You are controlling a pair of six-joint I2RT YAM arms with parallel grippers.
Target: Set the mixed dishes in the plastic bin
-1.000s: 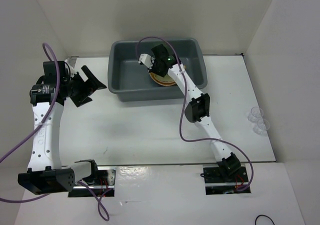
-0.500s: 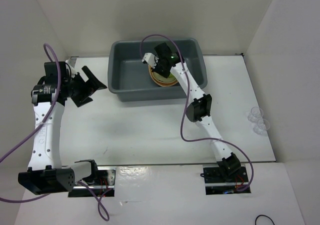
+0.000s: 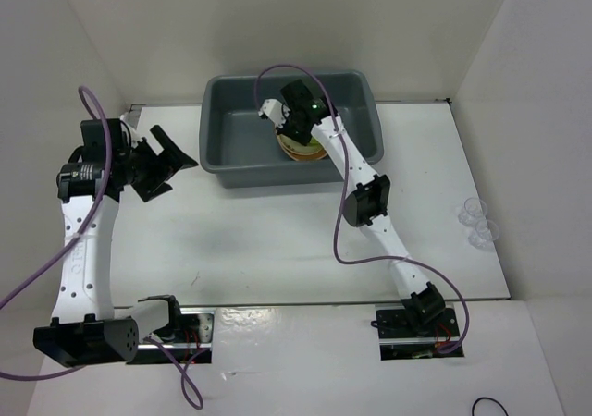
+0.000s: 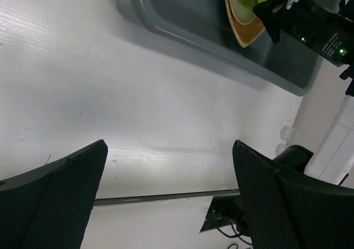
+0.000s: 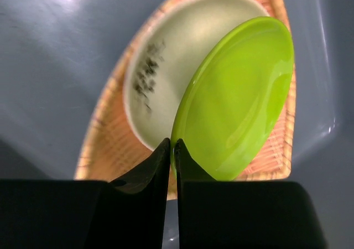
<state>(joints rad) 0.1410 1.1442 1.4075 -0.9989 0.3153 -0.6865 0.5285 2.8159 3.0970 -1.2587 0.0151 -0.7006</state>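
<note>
The dark-grey plastic bin (image 3: 231, 139) stands at the back centre. Inside it lies the orange-brown ribbed plate (image 5: 105, 144) with the cream plate with dark marks (image 5: 166, 77) on top. My right gripper (image 5: 172, 145) is over the bin, shut on the rim of the lime-green dish (image 5: 243, 94), which is tilted over the cream plate. In the top view the right gripper (image 3: 287, 125) covers most of the stack (image 3: 310, 151). My left gripper (image 3: 171, 160) is open and empty, left of the bin. Small clear cups (image 3: 478, 222) sit at the table's right edge.
White walls close in the table on the left, back and right. In the left wrist view the bin's near rim (image 4: 182, 36) runs across the top and the right arm (image 4: 315, 27) reaches over it. The arm bases (image 3: 416, 319) sit at the near edge.
The right gripper has shifted a little inside the bin, holding the green dish over the plates. The left arm has barely moved.
</note>
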